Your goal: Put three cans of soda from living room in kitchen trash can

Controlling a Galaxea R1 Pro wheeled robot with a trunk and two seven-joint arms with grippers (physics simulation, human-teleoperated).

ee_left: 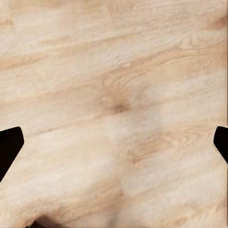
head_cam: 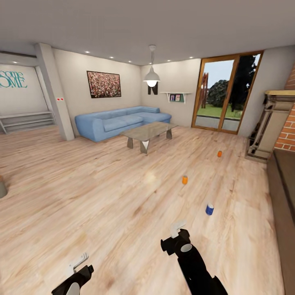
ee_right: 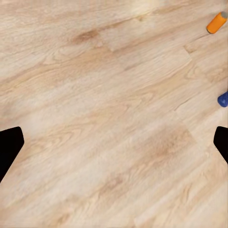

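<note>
Living room with light wood floor [head_cam: 102, 192] is seen from the head view: blue sofa [head_cam: 119, 122], glass coffee table [head_cam: 148, 133], garden door [head_cam: 221, 94], brick fireplace with beige mantel [head_cam: 275, 123] at the right edge. 3 soda cans are standing upright on the floor, well apart from each other, in a loose line running away from the robot: blue can [head_cam: 209, 209] nearest, orange can [head_cam: 184, 180] further on, 2nd orange can [head_cam: 219, 154] farthest, near the fireplace. No trash can is identified, and the grey object cut off at the head view's left edge cannot be made out, so no container contents can be reported. Left gripper [head_cam: 80, 262] and right gripper [head_cam: 178, 228] are held low in front of the base, both over bare floor; in each wrist view the fingers are spread wide at the frame edges with nothing between them, so both are released and empty. Right wrist view catches the blue can [ee_right: 223, 99] and 1 orange can [ee_right: 216, 23] at its edge. Step is judged as the approach to the 1st pickup; 0 of 3 cans appear collected. Next move likely calls for the base to be brought closer to the blue can, ahead and to the right of the right gripper, and that arm lowered around it.
</note>
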